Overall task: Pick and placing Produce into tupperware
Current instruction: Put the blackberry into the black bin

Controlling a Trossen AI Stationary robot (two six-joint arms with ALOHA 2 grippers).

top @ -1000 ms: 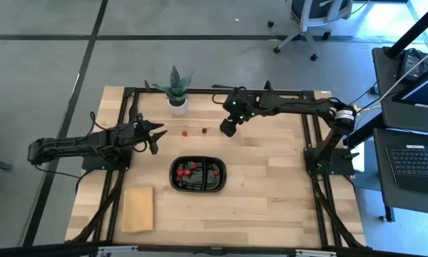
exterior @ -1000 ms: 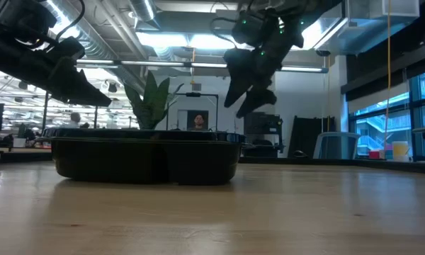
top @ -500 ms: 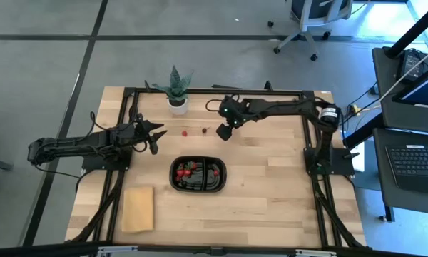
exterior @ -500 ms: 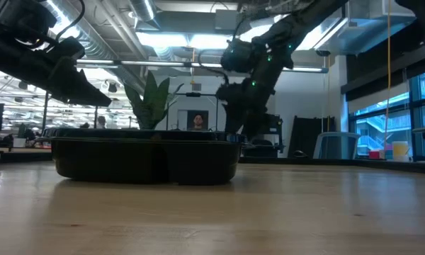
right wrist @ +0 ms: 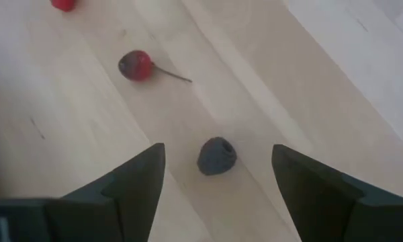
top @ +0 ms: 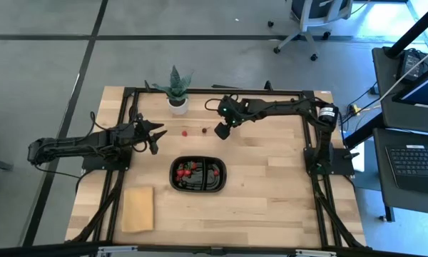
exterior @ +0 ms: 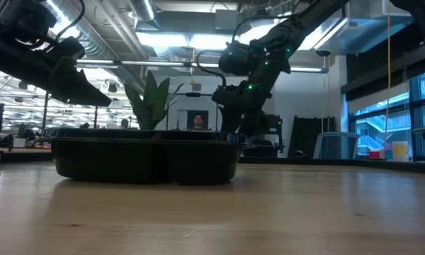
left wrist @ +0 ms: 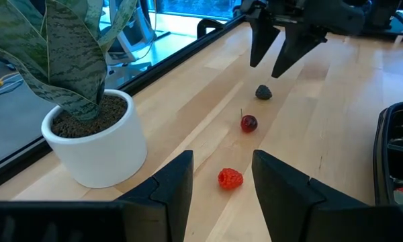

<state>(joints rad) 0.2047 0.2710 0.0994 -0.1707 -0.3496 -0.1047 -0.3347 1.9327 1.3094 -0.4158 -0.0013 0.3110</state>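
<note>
Three pieces of produce lie loose on the table in a row: a red raspberry (left wrist: pixel 230 178), a red cherry with a stem (left wrist: pixel 248 123) and a dark berry (right wrist: pixel 217 155). My right gripper (right wrist: pixel 218 195) is open and low over the dark berry, one finger on either side of it, touching nothing. In the high view it (top: pixel 220 132) is far of the black tupperware (top: pixel 198 175), which holds several red pieces. My left gripper (left wrist: pixel 221 195) is open and waits well above the table near the raspberry, pointing along the row.
A potted plant in a white pot (top: pixel 176 96) stands at the far edge, close to the raspberry. A flat tan block (top: pixel 138 208) lies near the left front corner. Bare wood lies to the right of the tupperware (exterior: pixel 147 152).
My right gripper has moved toward the table's left and down, from above the table to low over the dark berry, staying open. The loose produce has kept its place.
</note>
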